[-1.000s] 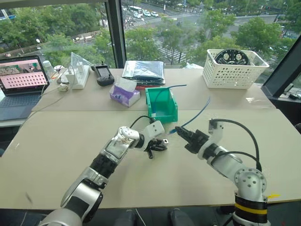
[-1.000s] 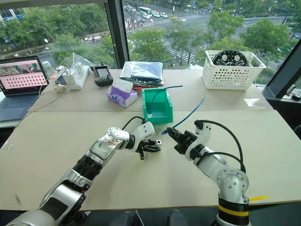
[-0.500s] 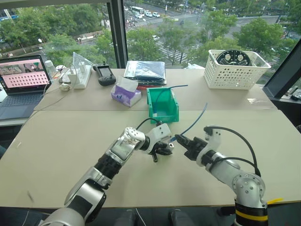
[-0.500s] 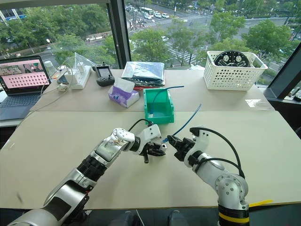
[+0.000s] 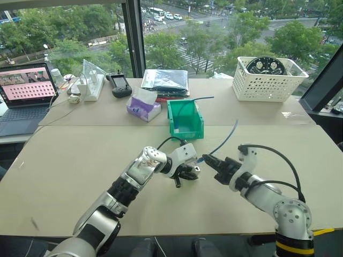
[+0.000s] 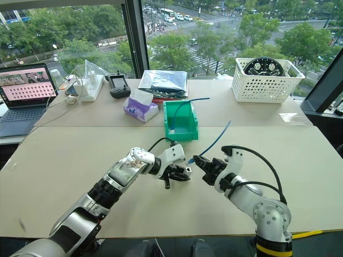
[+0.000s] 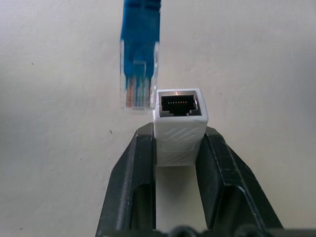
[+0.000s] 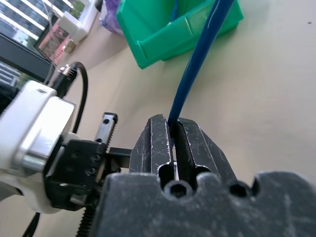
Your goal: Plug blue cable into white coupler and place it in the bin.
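Note:
My left gripper [image 7: 178, 133] is shut on the white coupler [image 7: 180, 126], whose open socket faces away from the wrist. The blue cable's clear plug [image 7: 139, 74] hovers just beside that socket, offset to one side and not inserted. My right gripper [image 8: 174, 123] is shut on the blue cable [image 8: 197, 64] a little behind the plug. In the eye view the two grippers meet over the middle of the table, left gripper [image 5: 188, 172] and right gripper [image 5: 210, 160] tip to tip. The green bin [image 5: 185, 119] stands just beyond them.
A darker blue cable [image 5: 195, 99] hangs out of the bin. Behind it lie a purple tissue pack [image 5: 142, 107], a plastic bag [image 5: 165, 81], a black remote [image 5: 119, 84] and a power strip [image 5: 92, 85]. A laptop [image 5: 27, 91] stands far left, a white basket [image 5: 270, 80] far right.
The camera view has shifted a little. Both grippers keep their grips, and the plug now sits slightly closer to the coupler.

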Controlling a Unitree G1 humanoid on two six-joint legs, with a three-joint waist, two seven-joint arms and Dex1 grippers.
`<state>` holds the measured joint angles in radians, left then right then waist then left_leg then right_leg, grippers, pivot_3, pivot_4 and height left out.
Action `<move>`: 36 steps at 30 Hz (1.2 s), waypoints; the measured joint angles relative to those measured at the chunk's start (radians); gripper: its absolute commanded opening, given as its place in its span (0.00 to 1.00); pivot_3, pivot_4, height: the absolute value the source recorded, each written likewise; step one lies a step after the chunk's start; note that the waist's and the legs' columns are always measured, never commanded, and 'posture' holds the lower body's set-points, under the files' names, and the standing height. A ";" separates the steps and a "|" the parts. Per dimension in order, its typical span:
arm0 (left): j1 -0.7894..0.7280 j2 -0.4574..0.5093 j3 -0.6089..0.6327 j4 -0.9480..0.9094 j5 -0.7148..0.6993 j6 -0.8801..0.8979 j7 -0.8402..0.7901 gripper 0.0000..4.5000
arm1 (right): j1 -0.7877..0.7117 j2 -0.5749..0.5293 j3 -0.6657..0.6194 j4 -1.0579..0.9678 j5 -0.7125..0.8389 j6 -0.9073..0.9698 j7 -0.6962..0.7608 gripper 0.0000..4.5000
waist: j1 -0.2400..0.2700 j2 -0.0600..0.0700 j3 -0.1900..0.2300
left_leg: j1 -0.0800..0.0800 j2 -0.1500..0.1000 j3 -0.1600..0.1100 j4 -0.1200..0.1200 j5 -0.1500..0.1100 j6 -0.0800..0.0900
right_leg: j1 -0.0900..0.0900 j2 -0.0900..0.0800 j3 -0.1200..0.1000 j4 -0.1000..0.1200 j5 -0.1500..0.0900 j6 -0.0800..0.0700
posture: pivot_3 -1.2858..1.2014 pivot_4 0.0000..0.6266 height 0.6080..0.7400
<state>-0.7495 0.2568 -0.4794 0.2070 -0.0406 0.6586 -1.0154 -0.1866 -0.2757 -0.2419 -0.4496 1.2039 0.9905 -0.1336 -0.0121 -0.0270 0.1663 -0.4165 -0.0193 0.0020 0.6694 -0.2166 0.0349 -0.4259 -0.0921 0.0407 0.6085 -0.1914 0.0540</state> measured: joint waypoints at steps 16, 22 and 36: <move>-0.001 -0.012 -0.004 0.000 0.000 0.000 0.000 0.14 | 0.066 -0.082 0.018 -0.025 0.071 0.000 -0.030 0.00 | 0.001 0.000 0.000 | 0.001 0.000 0.000 0.000 0.000 0.000 | 0.001 0.000 0.000 0.000 -0.001 0.002 | 0.52 0.24 1.00; -0.001 -0.013 -0.005 0.000 0.000 0.001 0.000 0.14 | 0.072 -0.079 0.037 -0.025 0.052 -0.011 -0.021 0.00 | 0.000 0.000 0.000 | 0.001 0.000 0.000 0.000 0.000 0.000 | 0.001 0.000 0.000 0.000 -0.001 0.002 | 0.52 0.24 1.00; -0.002 -0.024 -0.001 -0.001 0.000 0.023 0.006 0.14 | 0.070 -0.103 0.078 -0.019 -0.098 -0.031 0.006 0.00 | 0.002 0.000 0.000 | 0.001 0.000 0.000 0.001 0.000 0.000 | 0.002 0.000 0.000 0.000 -0.002 0.003 | 0.52 0.24 1.00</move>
<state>-0.7519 0.2324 -0.4802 0.2064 -0.0409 0.6819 -1.0098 -0.1164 -0.3789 -0.1640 -0.4690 1.1063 0.9591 -0.1279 -0.0105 -0.0271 0.1662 -0.4151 -0.0194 0.0022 0.6701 -0.2166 0.0349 -0.4240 -0.0921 0.0409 0.6085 -0.1931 0.0566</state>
